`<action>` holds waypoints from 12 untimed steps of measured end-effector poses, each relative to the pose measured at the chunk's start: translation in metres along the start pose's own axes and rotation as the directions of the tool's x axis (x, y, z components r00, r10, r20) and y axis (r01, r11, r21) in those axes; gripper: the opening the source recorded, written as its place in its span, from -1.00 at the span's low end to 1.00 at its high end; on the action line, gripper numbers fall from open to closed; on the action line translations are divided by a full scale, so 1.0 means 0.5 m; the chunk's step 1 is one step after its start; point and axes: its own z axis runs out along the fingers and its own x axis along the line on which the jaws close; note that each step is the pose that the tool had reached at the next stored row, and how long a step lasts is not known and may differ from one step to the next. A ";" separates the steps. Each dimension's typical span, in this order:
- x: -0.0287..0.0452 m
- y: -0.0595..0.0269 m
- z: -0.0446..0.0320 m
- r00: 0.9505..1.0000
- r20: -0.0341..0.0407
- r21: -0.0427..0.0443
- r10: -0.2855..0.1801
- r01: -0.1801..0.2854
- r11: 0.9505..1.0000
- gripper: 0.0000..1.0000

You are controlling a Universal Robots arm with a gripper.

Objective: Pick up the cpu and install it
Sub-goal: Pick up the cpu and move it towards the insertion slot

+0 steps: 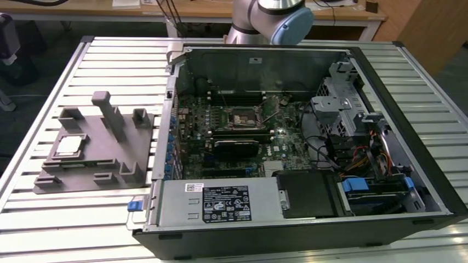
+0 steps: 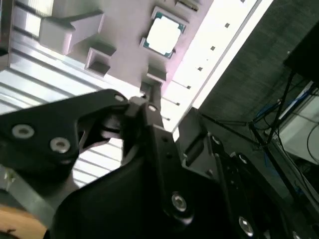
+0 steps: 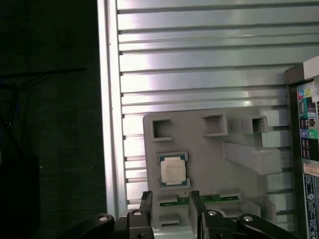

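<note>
The cpu (image 1: pixel 69 145) is a small silver square lying flat in a recess of the grey plastic fixture block (image 1: pixel 102 139), on the slatted table at the exterior view's left. Both wrist views look down on the cpu (image 3: pixel 173 171) (image 2: pixel 163 36). My gripper (image 3: pixel 170 201) hangs well above the fixture, open, its two black fingertips apart with nothing between them, and the cpu lies just beyond them in the first wrist view. The dark square socket (image 1: pixel 240 119) sits on the motherboard inside the open computer case (image 1: pixel 409 181).
The fixture carries several upright posts (image 1: pixel 109 112) and a green memory stick (image 3: pixel 199 199) in a slot beside the cpu. The table's edge (image 3: pixel 107 124) and dark floor run close to the fixture. A power supply (image 1: pixel 219 200) and drive cage (image 1: pixel 343 107) crowd the case.
</note>
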 end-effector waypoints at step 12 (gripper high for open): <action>-0.004 0.000 0.002 0.998 -0.003 -0.001 -0.063 0.063 0.998 0.06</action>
